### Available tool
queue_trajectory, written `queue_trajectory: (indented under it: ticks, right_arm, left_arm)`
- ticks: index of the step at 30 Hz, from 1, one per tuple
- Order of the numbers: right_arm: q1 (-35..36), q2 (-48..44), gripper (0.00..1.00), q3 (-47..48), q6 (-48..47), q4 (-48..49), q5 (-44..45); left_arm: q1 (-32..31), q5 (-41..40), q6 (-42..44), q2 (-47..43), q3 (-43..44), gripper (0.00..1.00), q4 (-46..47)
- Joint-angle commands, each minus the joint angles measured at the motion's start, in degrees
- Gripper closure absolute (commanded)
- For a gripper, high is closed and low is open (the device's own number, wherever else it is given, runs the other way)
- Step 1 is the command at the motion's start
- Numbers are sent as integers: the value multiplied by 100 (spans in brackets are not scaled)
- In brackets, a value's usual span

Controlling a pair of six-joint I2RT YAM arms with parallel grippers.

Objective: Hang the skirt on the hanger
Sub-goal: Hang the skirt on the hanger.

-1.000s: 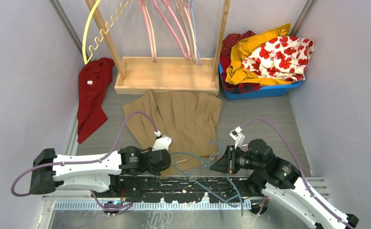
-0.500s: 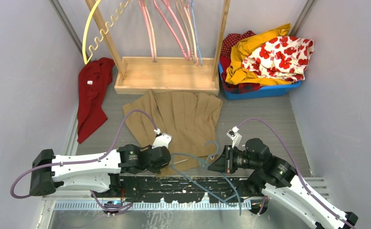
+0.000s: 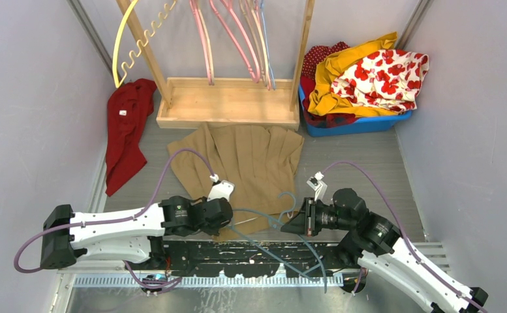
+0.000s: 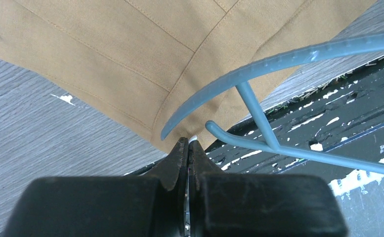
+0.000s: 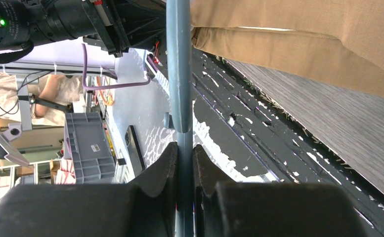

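On the grey table [image 3: 361,163] a tan pleated fabric skirt [image 3: 244,163] is laid flat. Over its near hem a thin blue plastic hanger [image 5: 179,64] is pinched by the right gripper [image 5: 185,153]. The left gripper [image 4: 188,145] is pressed together beside it.

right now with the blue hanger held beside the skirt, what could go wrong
The left gripper is shut right at a corner of the skirt. Whether it has fabric is unclear, so a lift may leave the skirt behind. The right gripper pinches the blue hanger by one thin bar, so it could twist in the grip. Its curved end sits by the skirt's edge and might snag.
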Motion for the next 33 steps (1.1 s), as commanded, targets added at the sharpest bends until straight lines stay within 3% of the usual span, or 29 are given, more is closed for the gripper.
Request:
queue_trajectory:
  ticks: [1, 33]
  right_arm:
    - [14, 34, 99, -30, 132, 590, -185]
    - [40, 366, 99, -371, 336, 1342, -416]
  left_arm:
    - [71, -123, 137, -95, 288, 100, 8]
    - [206, -97, 287, -155, 424, 100, -67]
